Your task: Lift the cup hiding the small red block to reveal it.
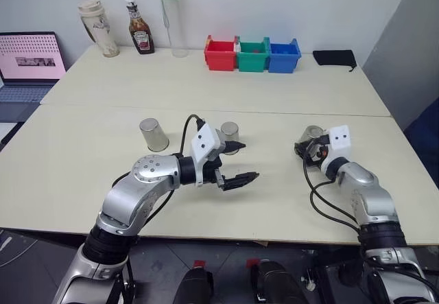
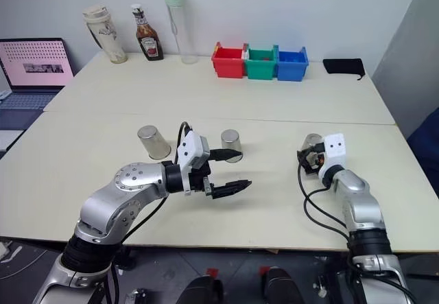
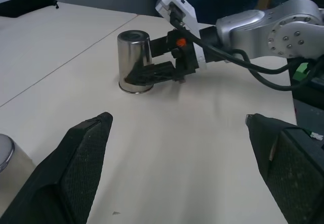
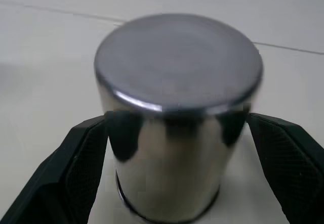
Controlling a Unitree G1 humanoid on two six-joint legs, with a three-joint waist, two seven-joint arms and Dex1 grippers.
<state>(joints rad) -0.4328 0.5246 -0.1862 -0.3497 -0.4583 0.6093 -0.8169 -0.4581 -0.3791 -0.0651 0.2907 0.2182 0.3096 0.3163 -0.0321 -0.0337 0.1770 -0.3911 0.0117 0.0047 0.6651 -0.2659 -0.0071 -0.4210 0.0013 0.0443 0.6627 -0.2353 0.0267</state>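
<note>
Three alike silver cups stand upside down in a row on the table: the left cup [image 1: 153,134], the middle cup [image 1: 230,137] and the right cup [image 1: 314,133]. My right gripper [image 1: 309,146] is open, one finger on each side of the right cup [image 4: 177,133], low on its wall. Whether its fingers [image 4: 76,173] touch the metal I cannot tell. My left gripper [image 1: 244,161] hangs open and empty just in front of the middle cup, pointing towards the right arm. The small red block is hidden, and which cup covers it cannot be seen.
Red [image 1: 220,53], green [image 1: 253,55] and blue [image 1: 284,55] bins stand at the back. A ketchup bottle [image 1: 140,28], a beige tumbler [image 1: 99,28] and a clear bottle [image 1: 172,17] stand back left. A laptop [image 1: 29,60] sits far left, a black pouch [image 1: 335,58] back right.
</note>
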